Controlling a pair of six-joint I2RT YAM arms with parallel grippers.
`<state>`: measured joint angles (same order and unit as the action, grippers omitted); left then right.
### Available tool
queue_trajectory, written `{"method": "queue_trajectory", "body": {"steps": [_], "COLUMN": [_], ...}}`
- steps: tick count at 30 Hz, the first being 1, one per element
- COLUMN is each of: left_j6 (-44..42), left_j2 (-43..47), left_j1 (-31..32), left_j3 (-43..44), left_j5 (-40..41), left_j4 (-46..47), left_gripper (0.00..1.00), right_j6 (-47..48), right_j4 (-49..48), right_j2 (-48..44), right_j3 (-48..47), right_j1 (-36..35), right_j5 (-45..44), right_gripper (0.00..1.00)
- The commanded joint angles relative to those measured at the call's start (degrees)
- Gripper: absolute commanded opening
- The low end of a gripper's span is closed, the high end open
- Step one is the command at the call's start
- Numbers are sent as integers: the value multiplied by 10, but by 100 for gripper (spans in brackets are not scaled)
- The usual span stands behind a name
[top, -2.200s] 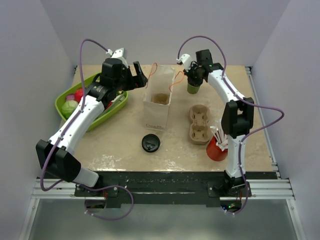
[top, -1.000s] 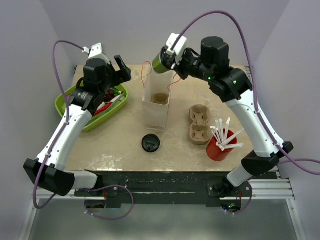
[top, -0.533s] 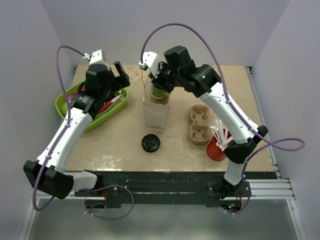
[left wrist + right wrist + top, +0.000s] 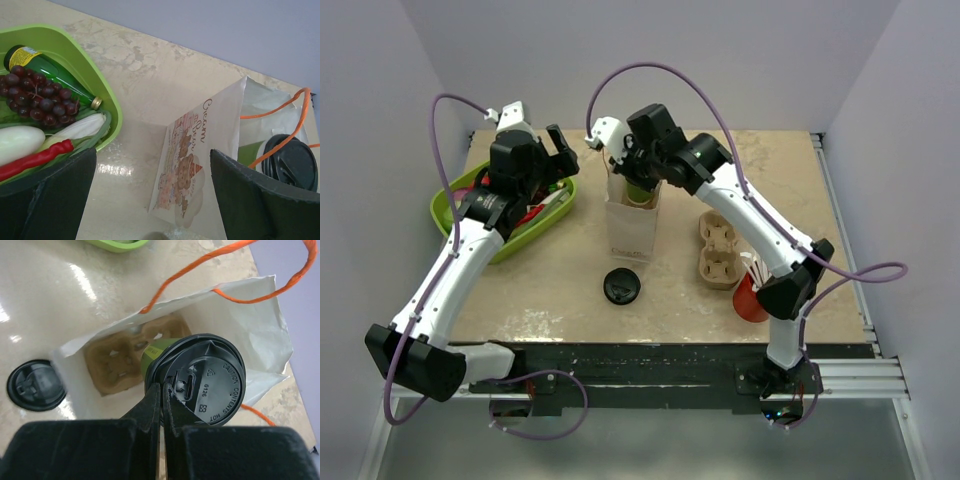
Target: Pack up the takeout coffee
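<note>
The takeout coffee point(image 4: 638, 190) is a green paper cup with a black lid point(image 4: 205, 380). My right gripper point(image 4: 163, 386) is shut on the lid's rim and holds the cup in the mouth of the white paper bag point(image 4: 628, 228). Its green side point(image 4: 154, 353) hangs above a brown cup carrier point(image 4: 116, 362) at the bag's bottom. In the left wrist view the lid point(image 4: 291, 162) shows inside the bag point(image 4: 200, 155), behind an orange handle. My left gripper point(image 4: 563, 150) is open and empty, just left of the bag, not touching it.
A loose black lid point(image 4: 621, 286) lies in front of the bag. A second brown cup carrier point(image 4: 719, 248) and a red cup with white straws point(image 4: 756, 295) stand at the right. A green tray point(image 4: 510, 235) of produce sits at the left.
My right arm carried the cup from the back right, up and over to the bag, and lowered it into the bag's mouth. My left gripper drew back a little from the bag.
</note>
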<state>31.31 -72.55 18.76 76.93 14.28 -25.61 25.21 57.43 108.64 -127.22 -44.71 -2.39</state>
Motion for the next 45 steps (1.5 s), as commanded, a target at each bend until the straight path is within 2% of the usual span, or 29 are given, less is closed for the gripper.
{"method": "queue_trajectory", "body": {"steps": [1,5,8,16,21,29,33,45], "left_j6": [-2,-3,-5,-6,-9,-13,-14,-20], "left_j2": [7,2,-1,-1,-3,-6,-8,-7], "left_j1": [-3,-3,-3,-3,-3,-3,-3,-3], "left_j3": [-5,-5,-4,-4,-3,-4,-3,-2], "left_j5": [5,-3,-6,-7,-7,-3,-1,0], "left_j4": [19,20,21,21,23,21,20,20], "left_gripper": [100,100,100,100,100,100,100,100], "right_j6": [-33,-8,5,-23,0,32,73,120], "right_j4": [-71,-144,-162,-142,-167,-141,-143,-116], "right_j2": [6,-3,-2,20,6,36,49,94], "right_j3": [6,61,72,53,93,66,71,30], "right_j1": [-3,-2,1,20,25,67,68,70], "right_j5": [-78,-77,-64,-35,-31,69,71,52], "right_gripper": [0,0,0,0,0,0,0,0]}}
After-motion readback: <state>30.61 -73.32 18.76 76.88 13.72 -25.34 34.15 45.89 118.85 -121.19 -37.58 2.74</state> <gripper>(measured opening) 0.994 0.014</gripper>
